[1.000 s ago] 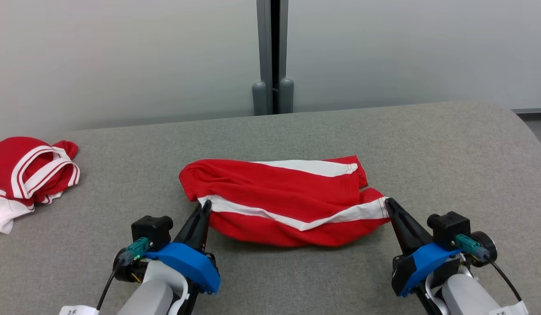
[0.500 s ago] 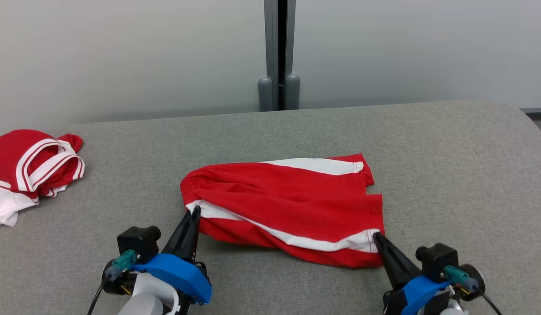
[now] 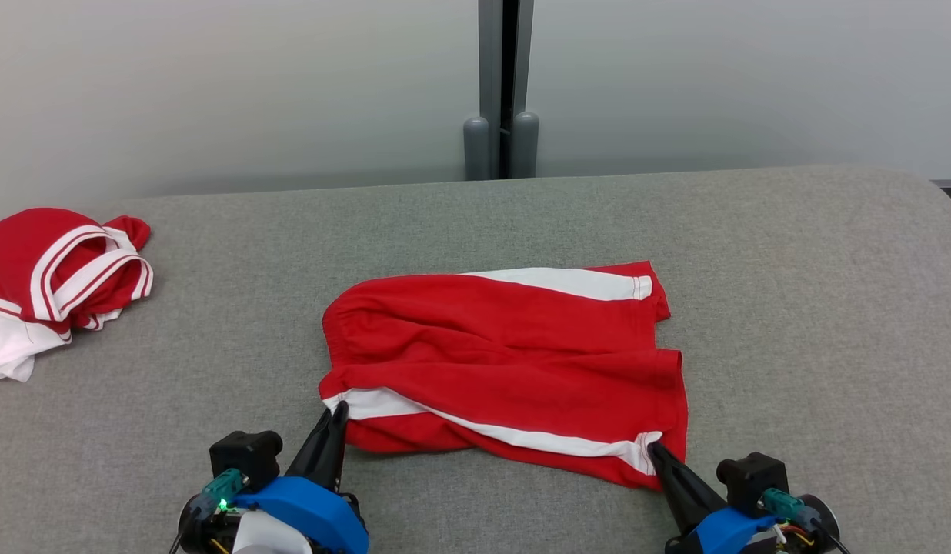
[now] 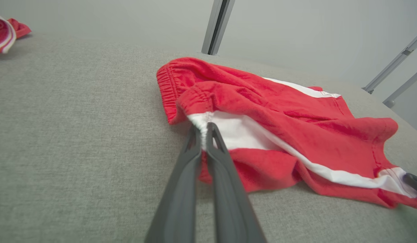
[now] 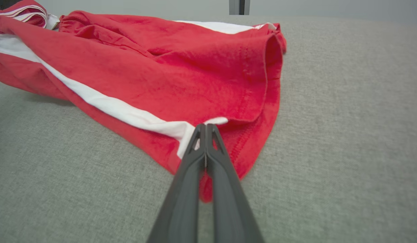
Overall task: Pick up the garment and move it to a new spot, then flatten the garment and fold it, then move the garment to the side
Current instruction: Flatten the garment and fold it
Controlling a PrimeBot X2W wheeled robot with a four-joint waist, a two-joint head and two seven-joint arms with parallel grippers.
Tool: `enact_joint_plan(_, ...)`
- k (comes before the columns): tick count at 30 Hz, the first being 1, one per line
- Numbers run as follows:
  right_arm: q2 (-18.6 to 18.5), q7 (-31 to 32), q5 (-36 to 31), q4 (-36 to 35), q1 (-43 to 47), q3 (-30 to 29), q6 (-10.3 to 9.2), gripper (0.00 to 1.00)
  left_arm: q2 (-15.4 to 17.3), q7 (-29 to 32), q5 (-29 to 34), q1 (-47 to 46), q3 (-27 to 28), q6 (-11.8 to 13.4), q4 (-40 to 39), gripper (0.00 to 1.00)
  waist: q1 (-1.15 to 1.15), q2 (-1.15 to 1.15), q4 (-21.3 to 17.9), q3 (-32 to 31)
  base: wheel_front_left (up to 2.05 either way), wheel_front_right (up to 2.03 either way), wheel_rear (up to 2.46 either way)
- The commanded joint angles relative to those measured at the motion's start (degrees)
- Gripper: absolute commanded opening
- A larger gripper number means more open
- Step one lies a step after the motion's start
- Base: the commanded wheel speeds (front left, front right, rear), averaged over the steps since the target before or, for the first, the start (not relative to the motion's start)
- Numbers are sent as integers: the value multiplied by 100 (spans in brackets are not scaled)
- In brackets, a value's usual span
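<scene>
Garment (image 3: 506, 354) in low left pincer (image 3: 338, 409), right pincer (image 3: 653, 449)

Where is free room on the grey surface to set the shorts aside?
Widest bare patch: right of the red shorts, out to the edge of the grey surface. A strip runs behind the shorts, toward the wall. The far left holds a crumpled garment. The near edge is crowded: left pincer and right pincer grip there.
</scene>
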Motion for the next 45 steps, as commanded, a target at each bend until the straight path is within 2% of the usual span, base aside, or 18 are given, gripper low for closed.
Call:
enact_joint_plan(1,-17,-44,51,17,-66,13,1,45,-8,-32,10,0,-19,-14,26,0,0,0,-3,-1,0,0,0)
enact_joint_plan(2,-33,-51,59,27,-76,17,1,54,-13,-44,6,-6,-17,-13,36,0,0,0,-7,-2,0,0,0)
enact_joint_plan(3,-51,-55,63,41,-80,21,1,85,-17,-54,3,-10,-18,-14,48,0,0,0,-11,-4,0,0,0)
enact_joint_plan(4,-67,-61,68,62,-82,13,1,100,-22,-57,1,-16,-21,-17,60,0,0,0,-15,-6,0,0,0)
enact_joint_plan(12,-160,63,165,226,-167,103,1,100,-46,-99,-11,-69,-46,-35,126,0,0,0,-19,14,0,0,0)
enact_joint_plan(21,-203,200,370,348,-406,533,1,100,-47,-109,-33,-135,-71,-37,197,0,0,0,28,43,0,0,0)
enact_joint_plan(22,-210,213,418,350,-422,574,1,91,-48,-110,-34,-141,-73,-39,202,0,0,0,33,38,0,0,0)
enact_joint_plan(23,-207,262,488,370,-429,622,1,67,-48,-113,-39,-142,-75,-41,209,0,0,0,38,30,0,0,0)
enact_joint_plan(24,-213,301,546,379,-441,692,1,49,-49,-114,-44,-142,-76,-44,216,0,0,0,43,22,0,0,0)
enact_joint_plan(28,-287,311,734,368,-506,828,1,31,-52,-129,-53,-143,-82,-59,237,0,0,0,60,-13,0,0,0)
enact_joint_plan(30,-307,281,844,340,-523,852,1,16,-48,-139,-59,-140,-75,-63,238,0,0,0,58,-32,0,0,0)
enact_joint_plan(31,-321,255,891,322,-536,851,1,2,-42,-147,-61,-139,-69,-60,231,0,0,0,55,-44,0,0,0)
enact_joint_plan(39,-504,41,1085,-58,-608,653,1,0,27,-203,-23,-223,10,-68,-33,0,0,0,6,-226,0,0,0)
enact_joint_plan(45,-736,-24,1054,-822,-654,395,1,0,170,-215,31,-413,135,-47,-722,0,0,0,-39,-416,0,0,0)
